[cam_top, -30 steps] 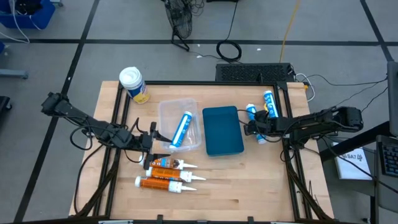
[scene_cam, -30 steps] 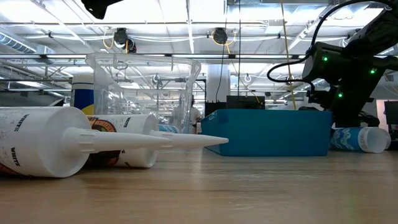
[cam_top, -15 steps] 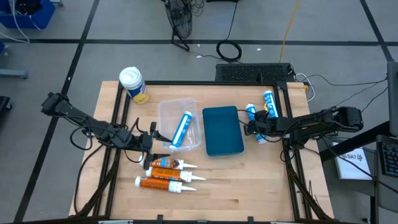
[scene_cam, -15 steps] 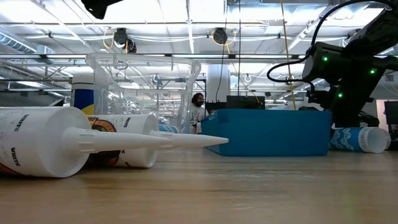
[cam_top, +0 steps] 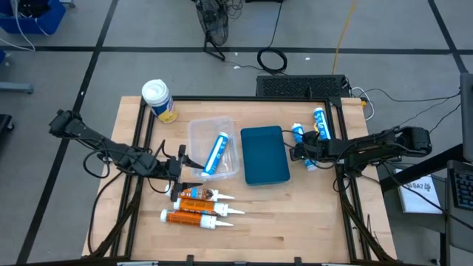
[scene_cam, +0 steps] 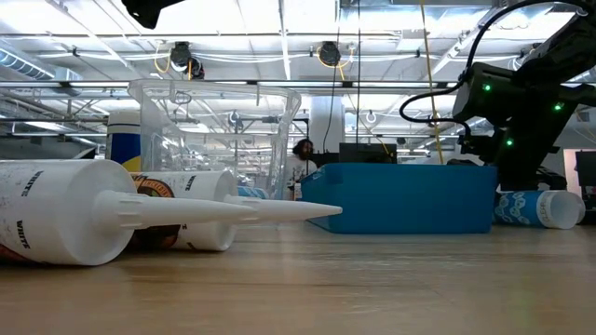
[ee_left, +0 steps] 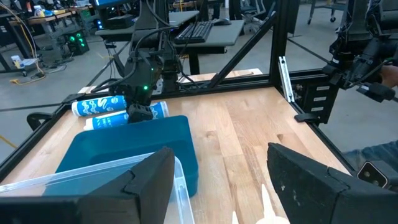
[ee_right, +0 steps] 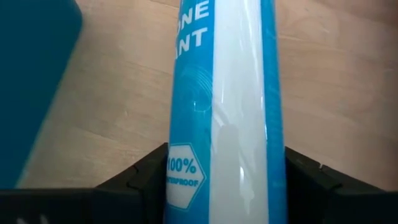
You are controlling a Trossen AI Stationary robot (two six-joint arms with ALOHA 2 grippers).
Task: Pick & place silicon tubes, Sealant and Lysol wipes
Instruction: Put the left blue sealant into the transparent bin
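Right gripper clamped on blue tube beside teal lid; lift straight, keep level. Left gripper half open, holding nothing.

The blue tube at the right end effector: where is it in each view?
High view: blue tube right of the teal bin, under the right end effector.
Low view: lying at far right, beside the bin.
Left wrist view: beyond the bin, nearer of two tubes.
Right wrist view: fills the centre.
Shared landmark: the teal bin.
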